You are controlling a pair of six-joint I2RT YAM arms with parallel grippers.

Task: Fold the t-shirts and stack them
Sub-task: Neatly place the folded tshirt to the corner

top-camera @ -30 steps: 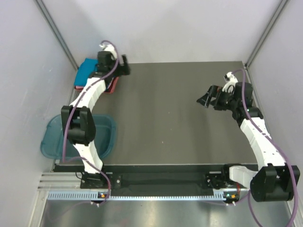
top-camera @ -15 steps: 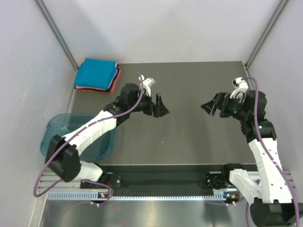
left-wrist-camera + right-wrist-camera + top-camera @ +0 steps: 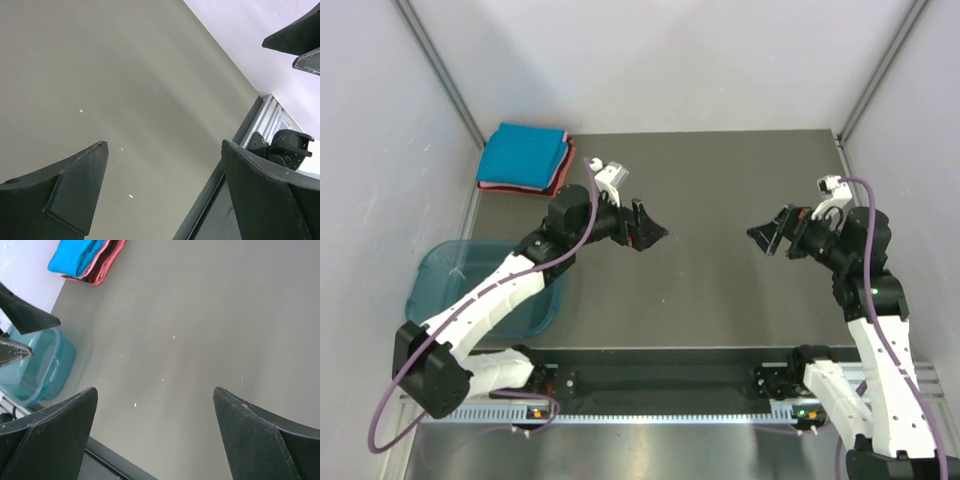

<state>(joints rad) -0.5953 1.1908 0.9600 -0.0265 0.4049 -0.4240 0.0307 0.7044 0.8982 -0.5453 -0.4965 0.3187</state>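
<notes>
task stage: looks done or all but done; at least three shirts lie folded in one pile, nothing in either gripper.
teal-blue folded cloth t-shirt [image 3: 523, 152]: top of the pile, at the far-left corner of the dark grey flat table [image 3: 720, 180], flat and squared up.
salmon-pink folded cloth t-shirt [image 3: 496, 185]: under the teal one, touching it, only its near edge peeks out at the same table corner.
darker red edge: shows on the pile's right side; it is part of another folded shirt.
left gripper [image 3: 648, 232]: jaws spread wide, empty, hangs over the table's middle-left, well apart from the pile.
right gripper [image 3: 765, 238]: jaws spread wide, empty, over the table's middle-right, facing the left one.
translucent blue plastic tub [image 3: 435, 290]: beside the table's left edge, near side; no cloth visible inside it.
left to do: judging by this, nothing to fold; at most the arms go home.
count shirts: at least three.
count piles: one.
count tubs: one.
count grippers: two, both empty.
</notes>
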